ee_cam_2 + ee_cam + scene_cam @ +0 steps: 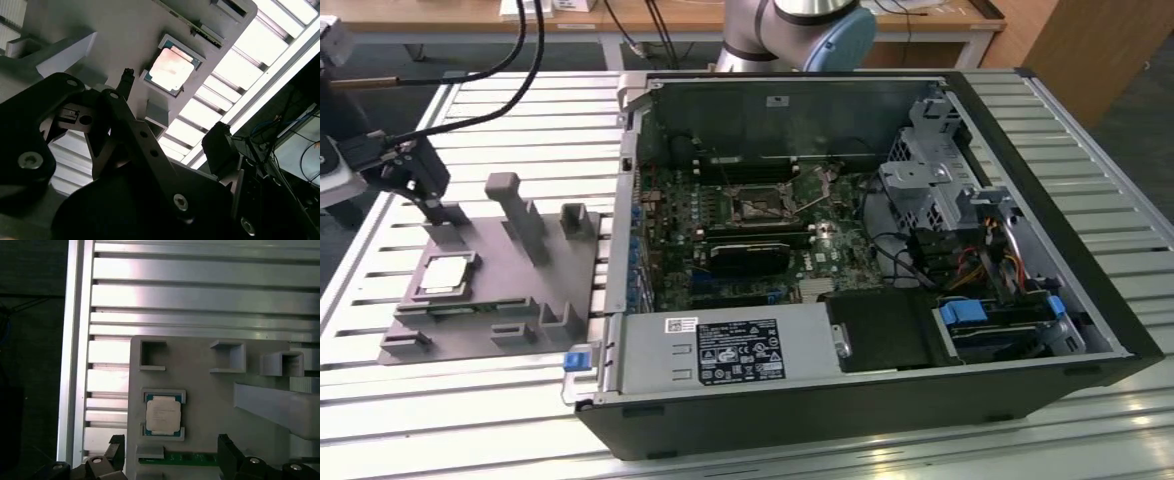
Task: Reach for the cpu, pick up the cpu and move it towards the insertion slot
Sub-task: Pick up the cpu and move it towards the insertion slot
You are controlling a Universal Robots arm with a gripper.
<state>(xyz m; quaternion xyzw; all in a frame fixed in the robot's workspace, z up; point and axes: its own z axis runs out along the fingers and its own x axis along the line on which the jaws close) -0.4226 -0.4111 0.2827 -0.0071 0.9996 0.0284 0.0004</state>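
One cpu, in tray, near spread gripper

The cpu is sitting mid-frame in its tray pocket, the gripper hanging spread wide just beside it.

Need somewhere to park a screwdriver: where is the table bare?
The table is bare nearer the camera than the grey tray, and on the exterior view's right of the computer case. Crowded: the tray, with its pegs, the cpu and the open pincer over it, and the case's inside.
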